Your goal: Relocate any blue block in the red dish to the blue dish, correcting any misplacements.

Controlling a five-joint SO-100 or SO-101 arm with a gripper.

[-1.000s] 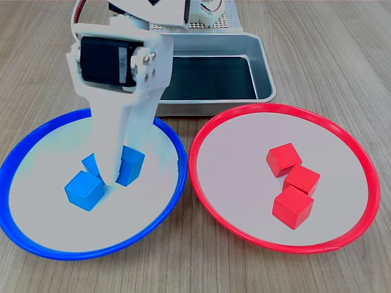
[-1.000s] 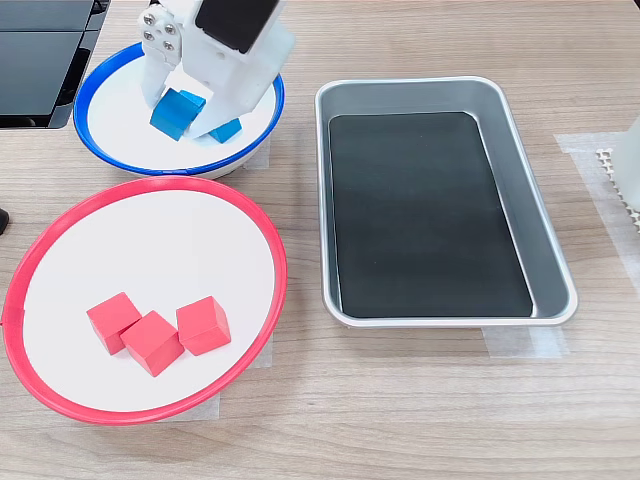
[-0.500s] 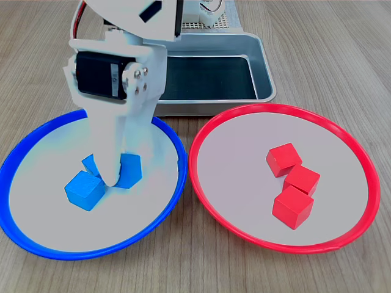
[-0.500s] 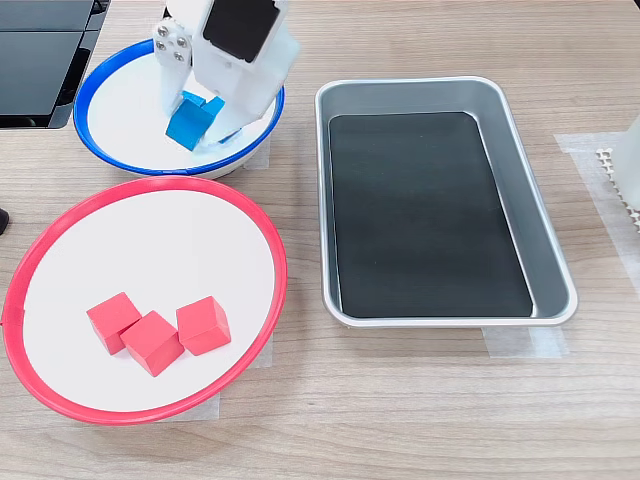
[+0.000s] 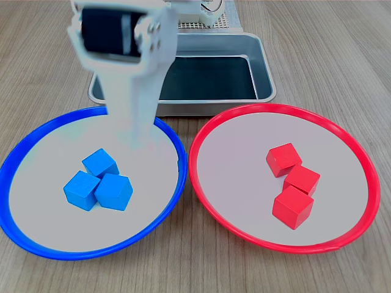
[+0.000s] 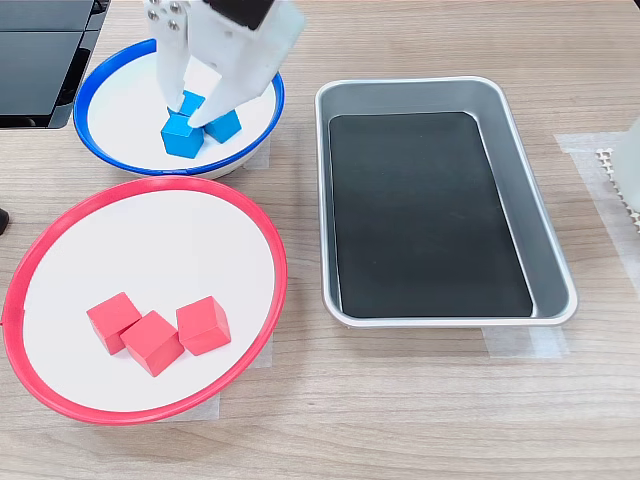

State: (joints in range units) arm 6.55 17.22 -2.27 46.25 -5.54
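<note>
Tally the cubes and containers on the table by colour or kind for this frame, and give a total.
Blue cubes, in the blue dish: 3
Red cubes, in the red dish: 3
Round dishes: 2
Metal tray: 1
Total: 9

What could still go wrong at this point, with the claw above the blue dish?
1. The open claw hangs just over the three blue blocks clustered in the blue dish; a sideways move might clip and scatter them.
2. The red dish shows only three red cubes, so another reach there could disturb a correct sort.
</note>
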